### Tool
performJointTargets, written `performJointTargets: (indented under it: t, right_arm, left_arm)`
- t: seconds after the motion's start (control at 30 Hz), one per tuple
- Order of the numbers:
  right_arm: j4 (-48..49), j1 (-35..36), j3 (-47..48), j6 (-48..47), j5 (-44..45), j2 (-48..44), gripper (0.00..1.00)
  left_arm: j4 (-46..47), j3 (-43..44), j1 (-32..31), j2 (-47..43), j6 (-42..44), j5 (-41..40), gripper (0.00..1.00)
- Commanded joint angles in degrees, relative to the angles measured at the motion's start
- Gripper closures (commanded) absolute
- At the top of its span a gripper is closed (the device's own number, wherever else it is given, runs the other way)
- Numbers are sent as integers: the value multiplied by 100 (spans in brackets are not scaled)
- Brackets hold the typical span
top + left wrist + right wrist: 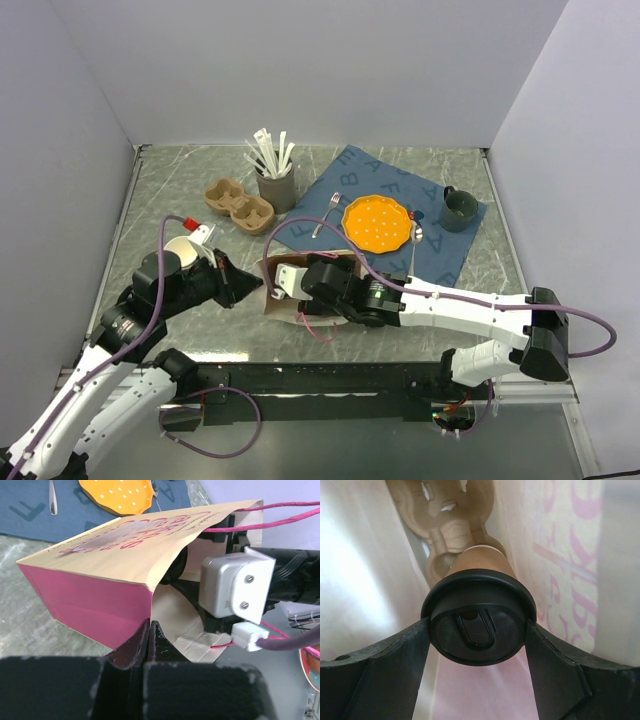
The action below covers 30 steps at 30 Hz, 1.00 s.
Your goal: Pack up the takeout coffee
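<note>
packing is under way: the right pincer [476, 627] grasps the takeout coffee [478, 605] by its black lid, inside the paper bag [100, 575], which lies on its side. the left pincer [150, 635] is clenched on the bag's mouth edge. next, the cup probably needs setting down and releasing. the cup's base and the bag's far end are hidden.

Grey marble table [180, 170]: blue cloth [360, 172], cup carrier [238, 205], utensil holder [277, 190], paper bag [100, 550].
</note>
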Motion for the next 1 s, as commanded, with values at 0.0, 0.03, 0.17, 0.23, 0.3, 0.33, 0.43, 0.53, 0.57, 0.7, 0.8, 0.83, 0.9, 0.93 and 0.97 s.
performJointTargets:
  t: [0.0, 0.03, 0.17, 0.23, 0.3, 0.33, 0.43, 0.53, 0.57, 0.7, 0.8, 0.83, 0.9, 0.93, 0.97]
  right_arm:
    - [-52, -23, 237, 76, 19, 18, 59]
    - [-35, -14, 219, 85, 28, 9, 60]
    - [-9, -32, 88, 112, 186, -9, 60]
    - [88, -23, -1, 77, 379, -26, 60]
    - [246, -23, -88, 24, 615, -88, 60]
    - [290, -14, -97, 15, 660, -88, 60]
    - [352, -32, -168, -29, 661, -176, 60]
    - [440, -41, -256, -47, 556, -246, 59]
    - [466, -58, -273, -47, 494, -255, 59]
    - [598, -85, -186, -55, 222, -185, 58]
    - [624, -102, -150, -38, 37, -141, 58]
    - [624, -93, -142, -20, 2, -123, 58]
    - [598, -102, -142, 6, -51, -88, 58]
    - [563, -111, -159, 23, -60, -36, 58]
    - [563, -120, -150, 32, -51, -9, 58]
  left_arm:
    - [448, -155, -16, -55, -229, 159, 99]
    - [475, -174, -16, -81, -282, 176, 99]
    - [528, -340, -24, -318, -432, 256, 99]
    - [502, -402, -24, -511, -423, 212, 99]
    - [493, -516, -24, -643, -362, 177, 99]
    - [484, -577, -24, -757, -335, 203, 99]
    - [536, -692, -24, -872, -300, 282, 99]
    - [581, -727, -24, -873, -309, 291, 99]
    - [572, -727, -24, -846, -291, 308, 99]
    - [616, -763, -24, -776, -265, 431, 99]
    - [625, -771, -24, -776, -282, 440, 99]
    - [625, -780, -24, -802, -282, 449, 99]
    - [607, -780, -24, -802, -282, 423, 99]
    - [607, -771, -24, -793, -282, 423, 99]
    - [599, -763, -24, -793, -282, 431, 99]
